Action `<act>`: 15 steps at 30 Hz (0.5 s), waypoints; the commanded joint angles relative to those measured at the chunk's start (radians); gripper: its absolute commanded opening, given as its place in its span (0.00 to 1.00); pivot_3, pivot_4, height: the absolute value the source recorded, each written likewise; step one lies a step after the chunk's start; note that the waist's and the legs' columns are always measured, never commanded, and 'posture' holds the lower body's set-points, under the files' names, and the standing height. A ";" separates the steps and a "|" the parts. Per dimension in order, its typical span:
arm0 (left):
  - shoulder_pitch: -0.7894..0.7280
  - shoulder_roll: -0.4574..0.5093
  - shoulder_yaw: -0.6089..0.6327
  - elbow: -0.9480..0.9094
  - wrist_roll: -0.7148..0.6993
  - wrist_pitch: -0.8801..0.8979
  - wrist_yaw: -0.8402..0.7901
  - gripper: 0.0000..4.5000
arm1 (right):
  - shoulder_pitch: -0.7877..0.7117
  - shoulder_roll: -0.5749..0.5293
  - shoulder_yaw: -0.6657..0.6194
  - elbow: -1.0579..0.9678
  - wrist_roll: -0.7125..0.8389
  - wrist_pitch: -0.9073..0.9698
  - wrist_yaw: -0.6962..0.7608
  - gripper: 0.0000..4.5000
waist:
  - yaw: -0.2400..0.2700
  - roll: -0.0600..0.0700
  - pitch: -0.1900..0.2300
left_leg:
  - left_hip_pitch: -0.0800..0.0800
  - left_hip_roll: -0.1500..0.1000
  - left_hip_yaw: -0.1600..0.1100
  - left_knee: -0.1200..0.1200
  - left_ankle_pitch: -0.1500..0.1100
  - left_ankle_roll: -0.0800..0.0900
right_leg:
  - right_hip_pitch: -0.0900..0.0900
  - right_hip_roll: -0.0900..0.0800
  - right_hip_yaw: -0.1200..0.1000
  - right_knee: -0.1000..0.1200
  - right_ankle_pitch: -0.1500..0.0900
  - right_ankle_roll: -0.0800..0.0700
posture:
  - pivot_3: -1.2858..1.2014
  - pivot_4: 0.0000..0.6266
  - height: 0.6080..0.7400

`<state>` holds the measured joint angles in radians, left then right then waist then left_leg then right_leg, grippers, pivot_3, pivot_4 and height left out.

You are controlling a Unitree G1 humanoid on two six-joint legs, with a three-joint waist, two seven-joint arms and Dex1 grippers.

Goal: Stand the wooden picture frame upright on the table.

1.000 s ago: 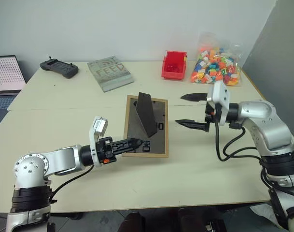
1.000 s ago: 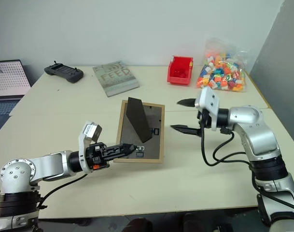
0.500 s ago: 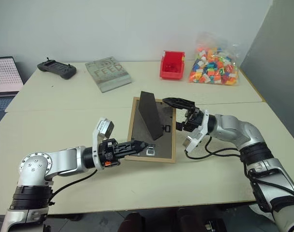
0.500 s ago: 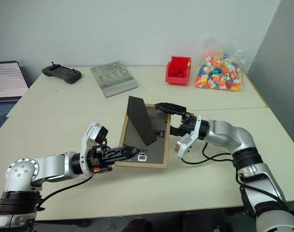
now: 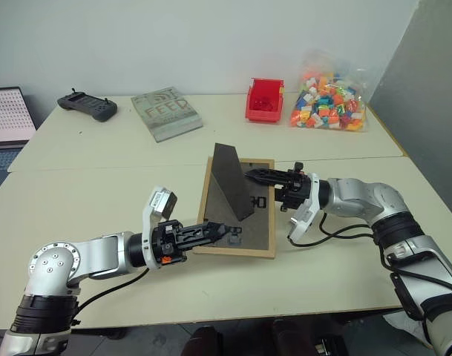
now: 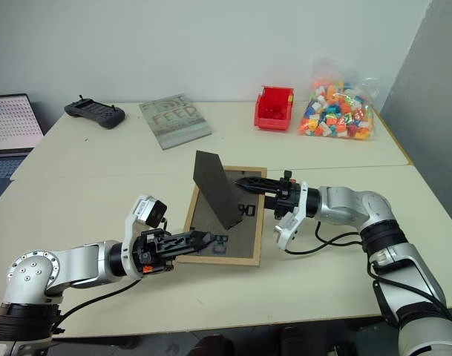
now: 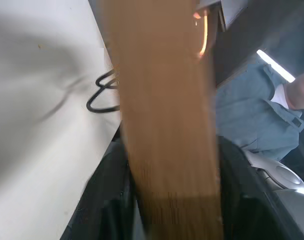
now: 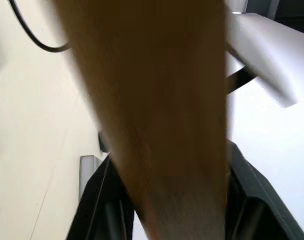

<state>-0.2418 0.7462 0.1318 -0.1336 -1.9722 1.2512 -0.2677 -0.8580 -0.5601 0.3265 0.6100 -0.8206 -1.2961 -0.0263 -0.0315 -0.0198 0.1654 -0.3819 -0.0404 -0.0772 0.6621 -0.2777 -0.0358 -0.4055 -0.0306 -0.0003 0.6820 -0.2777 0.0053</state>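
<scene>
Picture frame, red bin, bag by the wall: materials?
Wooden picture frame: light wood rim, visible grain in wrist views; dark matte backing, likely fibreboard. Red bin: glossy moulded plastic, apparently. Bag: clear, crinkled plastic film holding bright, probably plastic blocks.

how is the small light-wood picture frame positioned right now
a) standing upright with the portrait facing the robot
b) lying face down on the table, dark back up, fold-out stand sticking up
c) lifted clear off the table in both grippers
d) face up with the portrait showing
c: the light-wood picture frame is lifted clear off the cream table in both grippers, with its dark back upward and the dark fold-out stand rising from it.
</scene>
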 commanded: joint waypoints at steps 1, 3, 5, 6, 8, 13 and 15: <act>-0.025 0.050 0.097 0.005 0.000 -0.054 0.044 0.61 | -0.058 0.000 0.035 0.056 0.299 0.086 0.187 0.31 | -0.001 0.000 0.000 | 0.000 0.000 0.000 0.000 0.000 0.000 | 0.000 0.000 0.000 0.000 0.000 0.000 | 0.52 0.24 1.00; -0.034 0.099 0.155 -0.003 0.000 -0.088 0.079 0.70 | -0.050 0.021 0.066 0.042 0.547 0.227 0.397 0.30 | -0.002 -0.002 0.001 | 0.000 0.001 0.000 0.000 0.000 0.000 | 0.000 0.000 0.000 0.000 0.000 0.000 | 0.52 0.24 1.00; -0.018 0.164 0.218 -0.051 0.009 -0.121 0.110 0.81 | -0.022 0.048 0.069 -0.036 0.818 0.449 0.650 0.30 | -0.008 -0.004 0.003 | 0.000 0.003 0.000 0.000 0.000 0.000 | 0.000 0.001 0.000 0.000 0.000 -0.001 | 0.52 0.24 1.00; -0.011 0.183 0.232 -0.074 0.012 -0.135 0.123 0.84 | -0.012 0.053 0.061 -0.068 0.902 0.531 0.735 0.30 | -0.010 -0.005 0.003 | 0.000 0.004 0.000 0.000 0.000 0.000 | 0.000 0.001 -0.001 -0.001 0.001 -0.001 | 0.52 0.24 1.00; 0.031 0.204 0.269 -0.148 0.028 -0.166 0.148 0.94 | 0.005 0.082 0.029 -0.138 1.062 0.806 0.891 0.30 | -0.007 -0.005 0.003 | -0.001 0.004 0.000 0.000 0.000 0.001 | 0.000 0.001 -0.001 -0.002 0.001 -0.002 | 0.52 0.24 1.00; 0.118 0.157 0.211 -0.460 0.443 -0.291 0.214 1.00 | -0.038 0.200 -0.053 -0.117 1.298 1.425 1.020 0.30 | 0.003 -0.004 0.004 | -0.001 0.003 0.000 0.000 -0.003 0.005 | 0.000 0.000 -0.001 -0.004 0.001 -0.002 | 0.52 0.24 1.00; 0.125 0.097 0.157 -0.522 0.618 -0.369 0.239 1.00 | -0.069 0.261 -0.098 -0.052 1.319 1.515 1.017 0.30 | 0.006 -0.003 0.004 | -0.001 0.002 0.000 0.000 -0.003 0.005 | 0.000 0.000 -0.001 -0.002 0.001 -0.002 | 0.52 0.24 1.00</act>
<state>-0.1156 0.8711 0.3127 -0.5848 -1.5078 0.9669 -0.0482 -0.8664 -0.3299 0.2939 0.5486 0.4413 0.1371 0.9805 -0.0256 -0.0233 0.1697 -0.3828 -0.0383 -0.0778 0.6617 -0.2808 -0.0311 -0.4059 -0.0309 -0.0015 0.6805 -0.2759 0.0025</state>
